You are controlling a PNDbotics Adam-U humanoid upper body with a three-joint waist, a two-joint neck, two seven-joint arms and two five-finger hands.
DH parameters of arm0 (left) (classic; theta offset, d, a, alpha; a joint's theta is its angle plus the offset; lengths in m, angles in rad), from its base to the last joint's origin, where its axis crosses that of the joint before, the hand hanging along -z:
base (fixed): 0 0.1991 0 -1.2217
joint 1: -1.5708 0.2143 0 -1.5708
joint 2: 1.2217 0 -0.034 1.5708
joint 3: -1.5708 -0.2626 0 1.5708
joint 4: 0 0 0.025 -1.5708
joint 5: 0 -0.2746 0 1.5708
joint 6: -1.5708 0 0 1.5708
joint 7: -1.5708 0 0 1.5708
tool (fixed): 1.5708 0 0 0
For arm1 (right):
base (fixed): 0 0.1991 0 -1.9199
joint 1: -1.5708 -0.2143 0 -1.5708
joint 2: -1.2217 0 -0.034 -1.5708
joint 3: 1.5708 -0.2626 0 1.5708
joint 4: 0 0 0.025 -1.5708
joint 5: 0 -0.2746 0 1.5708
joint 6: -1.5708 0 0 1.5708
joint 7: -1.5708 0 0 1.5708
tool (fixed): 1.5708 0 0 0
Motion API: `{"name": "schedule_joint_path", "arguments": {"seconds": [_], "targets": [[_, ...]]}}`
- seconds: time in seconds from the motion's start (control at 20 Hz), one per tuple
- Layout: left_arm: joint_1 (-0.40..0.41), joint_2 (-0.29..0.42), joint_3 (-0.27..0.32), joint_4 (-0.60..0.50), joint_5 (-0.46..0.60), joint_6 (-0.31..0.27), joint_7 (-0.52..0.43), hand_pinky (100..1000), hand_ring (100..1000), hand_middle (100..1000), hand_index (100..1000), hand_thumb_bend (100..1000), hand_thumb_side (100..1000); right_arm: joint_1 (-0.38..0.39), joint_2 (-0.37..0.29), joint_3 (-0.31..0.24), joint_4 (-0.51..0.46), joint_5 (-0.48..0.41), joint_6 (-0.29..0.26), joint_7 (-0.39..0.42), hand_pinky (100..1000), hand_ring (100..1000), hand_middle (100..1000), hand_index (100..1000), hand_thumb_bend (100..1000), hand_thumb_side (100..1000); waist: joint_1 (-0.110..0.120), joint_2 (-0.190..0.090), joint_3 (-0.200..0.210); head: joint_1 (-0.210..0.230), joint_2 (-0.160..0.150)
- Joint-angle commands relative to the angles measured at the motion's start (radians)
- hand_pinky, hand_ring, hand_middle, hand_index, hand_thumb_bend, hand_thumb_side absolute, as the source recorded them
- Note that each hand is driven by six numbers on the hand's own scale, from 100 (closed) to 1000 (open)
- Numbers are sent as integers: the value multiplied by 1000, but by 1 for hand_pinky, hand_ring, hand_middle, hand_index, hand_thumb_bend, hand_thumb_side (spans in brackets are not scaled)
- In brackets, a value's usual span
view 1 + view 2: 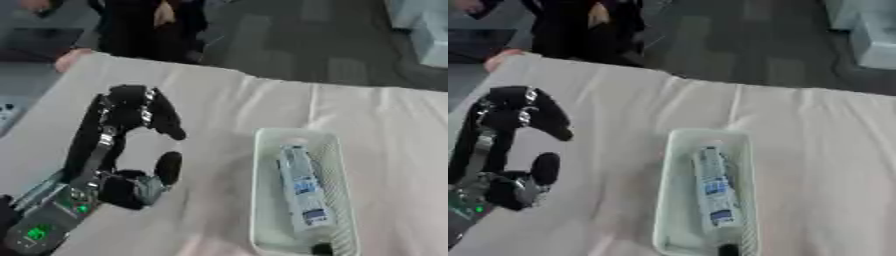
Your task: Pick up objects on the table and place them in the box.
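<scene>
Inside the box (262,200) lies a tube (303,190) (label unreadable); left robot hand (122,125) curled, empty.

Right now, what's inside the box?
One bottle lies lengthwise in the box, clear with a blue-and-white label, a dark cap at the near end. The floor under the bottle is covered. The left robot hand is over the table beside it, holding nothing.

pale green box (262,200) — white tube (302,187), blue label

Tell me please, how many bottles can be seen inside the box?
1. A single bottle with a blue label lies lengthwise in the pale box, to the right of the left hand. Nothing else seems hidden.
</scene>
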Motion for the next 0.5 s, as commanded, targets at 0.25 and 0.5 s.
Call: {"name": "schedule_joint_path", "arguments": {"seconds": [0.25, 0.5], "targets": [[-51, -103, 60, -17, -99, -324, 244, 110, 139, 240, 478, 100, 730, 75, -3, 2, -13, 38, -60, 79, 161, 322, 420, 549, 100, 1000, -9, -50, 51, 84, 10], [-82, -121, 61, -17, -113, -326, 246, 100, 115, 226, 473, 100, 726, 113, 9, 17, -13, 50, -80, 133, 158, 322, 420, 550, 100, 1000, -16, -60, 77, 31, -8]]}}
